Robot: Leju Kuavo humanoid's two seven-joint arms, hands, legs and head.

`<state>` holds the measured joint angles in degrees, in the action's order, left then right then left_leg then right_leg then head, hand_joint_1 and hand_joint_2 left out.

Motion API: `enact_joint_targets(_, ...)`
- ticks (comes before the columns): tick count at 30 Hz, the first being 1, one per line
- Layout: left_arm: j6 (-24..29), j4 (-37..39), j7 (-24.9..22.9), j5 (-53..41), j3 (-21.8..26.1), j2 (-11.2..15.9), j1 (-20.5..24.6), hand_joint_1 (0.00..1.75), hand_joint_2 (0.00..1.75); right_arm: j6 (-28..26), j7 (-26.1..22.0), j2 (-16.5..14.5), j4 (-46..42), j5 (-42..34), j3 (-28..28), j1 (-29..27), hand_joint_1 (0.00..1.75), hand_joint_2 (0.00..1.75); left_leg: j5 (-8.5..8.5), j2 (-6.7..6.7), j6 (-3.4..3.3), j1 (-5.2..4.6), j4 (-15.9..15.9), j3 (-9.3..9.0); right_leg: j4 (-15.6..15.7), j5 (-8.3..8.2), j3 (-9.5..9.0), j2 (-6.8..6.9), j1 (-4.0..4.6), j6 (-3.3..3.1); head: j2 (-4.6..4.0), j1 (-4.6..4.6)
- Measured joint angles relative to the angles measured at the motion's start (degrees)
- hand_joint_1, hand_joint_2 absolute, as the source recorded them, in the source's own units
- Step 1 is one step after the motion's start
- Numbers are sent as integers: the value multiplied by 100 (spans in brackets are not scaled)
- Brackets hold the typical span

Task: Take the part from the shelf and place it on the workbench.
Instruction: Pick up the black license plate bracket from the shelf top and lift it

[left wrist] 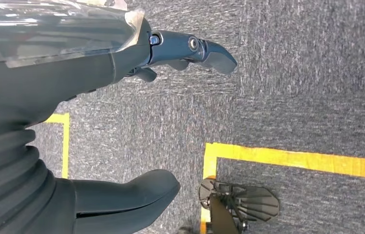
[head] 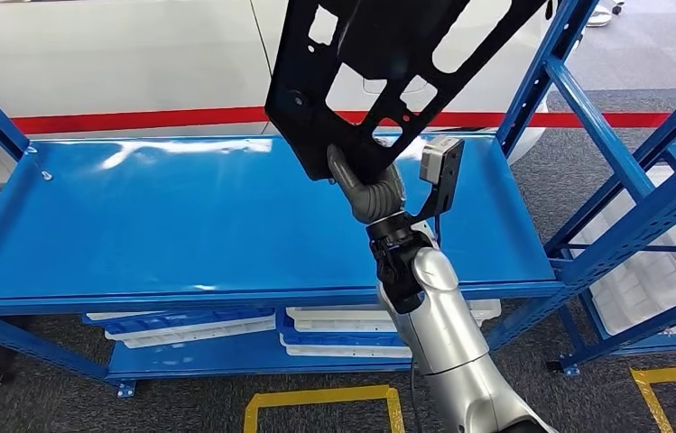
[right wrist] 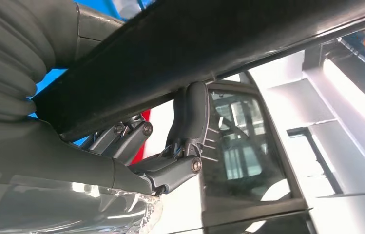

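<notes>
I saw my right hand [head: 365, 185] holding the black part [head: 379, 72] up in the air above the blue shelf [head: 180, 225]. The hand gripped the part by its lower edge. The part was flat and black, with many cut-out holes, and it tilted over to one side. Its top ran off the picture, so I could not see how long it was. It did not touch the shelf board below it.

From the right wrist camera, the part [right wrist: 209, 53] looked like a thick dark bar across the picture. The grey thumb [right wrist: 192, 112] pressed up against its edge, and the darker fingers [right wrist: 131, 136] were tucked under it. The part hid much of the hand there.

My left hand [left wrist: 122, 122] hung down over grey carpet [left wrist: 307, 73] with yellow tape lines [left wrist: 292, 158]. Its fingers [left wrist: 190, 48] and thumb [left wrist: 141, 187] were spread apart and held nothing.

On the lower board of the shelf I saw white trays [head: 352, 320], partly hidden by the board above and by my arm. Behind the shelf was a white car [head: 135, 54] and a red stripe [head: 135, 119]. I could not make out what the pale thing [head: 650, 271] on the rack at the right was.
</notes>
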<state>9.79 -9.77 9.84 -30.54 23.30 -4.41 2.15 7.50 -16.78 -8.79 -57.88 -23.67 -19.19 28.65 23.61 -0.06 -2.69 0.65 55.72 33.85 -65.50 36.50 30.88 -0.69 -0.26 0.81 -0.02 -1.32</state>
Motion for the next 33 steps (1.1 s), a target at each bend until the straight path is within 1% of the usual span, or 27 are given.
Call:
enact_joint_targets(1,0,0,3,-2,11,-1,0,0,175,-15,-10,38,-33,9,-49,-25,175,175,1,2,1,2,2,2,-375,98,220,2,-23,14,0,1)
enact_joint_targets(2,0,0,7,-5,17,-4,0,0,175,-27,-20,69,-60,22,-91,-53,175,175,4,4,8,8,5,3,-594,110,374,4,-50,56,0,1)
enact_joint_targets(3,0,0,10,-9,20,-8,0,0,175,-33,-32,98,-84,38,-129,-75,175,175,8,2,23,20,14,4,-589,16,426,8,-83,130,0,1)
enact_joint_targets(4,0,0,13,-13,24,-13,0,0,175,-38,-45,122,-111,53,-166,-88,175,175,18,0,50,43,33,4,-355,-169,367,17,-121,228,0,1)
enact_joint_targets(5,0,0,15,-16,30,-16,0,0,175,-47,-57,141,-136,63,-200,-93,175,175,34,-4,92,63,64,10,42,-390,223,37,-162,329,0,0)
enact_joint_targets(6,1,1,18,-20,39,-11,1,0,175,-57,-69,157,-157,68,-230,-96,175,175,50,-12,145,78,101,25,380,-582,78,47,-175,395,0,-1)
enact_joint_targets(7,3,1,19,-25,48,-6,1,0,175,-66,-83,173,-181,69,-257,-106,175,175,61,-18,199,79,140,40,619,-720,-20,49,-182,412,0,-2)
enact_joint_targets(8,5,1,20,-31,56,-2,0,0,175,-73,-93,185,-203,67,-277,-117,175,175,62,-29,246,73,174,62,721,-780,-53,44,-182,386,0,-1)
enact_joint_targets(10,9,1,20,-44,64,-3,-6,0,175,-74,-115,200,-248,63,-309,-141,175,175,29,-40,324,75,197,96,688,-805,9,16,-169,289,0,4)
enact_joint_targets(11,10,1,20,-49,65,-5,-8,0,175,-73,-124,200,-268,61,-323,-145,175,175,44,-37,354,91,214,124,682,-814,39,12,-178,242,0,7)
enact_joint_targets(12,10,2,20,-51,66,-7,-11,0,175,-71,-133,200,-288,61,-336,-146,175,175,128,-24,376,104,287,165,677,-839,70,10,-180,195,0,8)
enact_joint_targets(13,10,2,20,-54,66,-8,-11,0,175,-70,-139,199,-304,60,-348,-147,175,175,292,-15,390,113,468,240,683,-870,101,11,-182,139,0,8)
enact_joint_targets(14,10,2,20,-54,66,-9,-9,0,175,-70,-143,199,-317,60,-356,-147,175,175,521,-6,398,116,766,355,684,-900,136,13,-172,87,0,9)
enact_joint_targets(16,9,2,20,-54,66,-9,-8,0,175,-68,-145,200,-329,61,-369,-155,175,175,959,-7,398,109,1542,631,681,-955,220,20,-119,0,0,11)
enact_joint_targets(17,9,2,20,-54,66,-8,-8,0,175,-68,-145,201,-330,63,-375,-164,175,175,1061,-7,387,107,1804,702,679,-983,260,23,-91,-35,0,11)
enact_joint_targets(18,8,2,20,-55,66,-7,-8,0,175,-68,-147,203,-330,66,-379,-173,175,175,1057,-7,363,102,1871,674,678,-1010,295,25,-64,-62,0,11)
enact_joint_targets(19,7,2,21,-57,66,-7,-6,0,175,-69,-151,206,-330,71,-381,-179,175,175,955,-8,327,92,1705,524,678,-1035,321,24,-41,-73,0,11)
enact_joint_targets(20,2,1,24,-61,66,-7,-2,0,175,-70,-160,208,-332,80,-382,-182,175,175,804,-10,274,75,1350,276,678,-1056,338,22,-24,-77,0,11)
enact_joint_targets(22,-10,-1,38,-74,65,1,15,0,175,-71,-189,212,-341,102,-383,-179,175,175,613,-14,168,21,581,-224,678,-1098,363,21,2,-44,0,7)
enact_joint_targets(23,-15,-2,45,-82,64,3,22,0,175,-72,-208,213,-347,119,-384,-179,175,175,580,-16,138,-11,351,-360,677,-1123,375,26,4,-14,0,5)
enact_joint_targets(25,-19,-2,54,-102,65,4,26,0,175,-79,-242,218,-368,158,-387,-185,175,175,545,-14,116,-66,231,-393,683,-1180,398,37,-14,72,0,4)
enact_joint_targets(27,-17,-2,55,-117,68,2,29,0,175,-87,-276,229,-393,192,-388,-192,175,175,445,8,72,-61,156,-365,629,-1145,452,49,-31,133,0,4)
enact_joint_targets(28,-17,-2,55,-120,69,0,35,0,175,-89,-288,238,-405,201,-389,-191,175,175,382,23,43,-50,118,-334,503,-1029,513,51,-29,136,0,-2)
enact_joint_targets(29,-17,-2,54,-120,70,-3,41,0,175,-91,-295,248,-413,204,-391,-190,175,175,322,39,23,-37,89,-290,263,-837,606,54,-32,120,0,-7)
enact_joint_targets(31,-17,-2,53,-120,73,-6,49,0,175,-93,-299,268,-423,214,-397,-200,175,175,224,52,1,-44,88,-158,-435,-406,825,53,-40,96,0,-14)
enact_joint_targets(32,-17,-2,51,-121,73,-10,49,0,175,-94,-302,280,-425,230,-400,-210,175,175,173,57,6,-45,91,-86,-736,-285,888,54,-47,119,0,-14)
enact_joint_targets(33,-17,-2,48,-122,74,-15,49,0,175,-94,-305,289,-427,251,-402,-219,175,175,123,61,13,-43,95,-16,-874,-269,869,55,-55,170,0,-14)
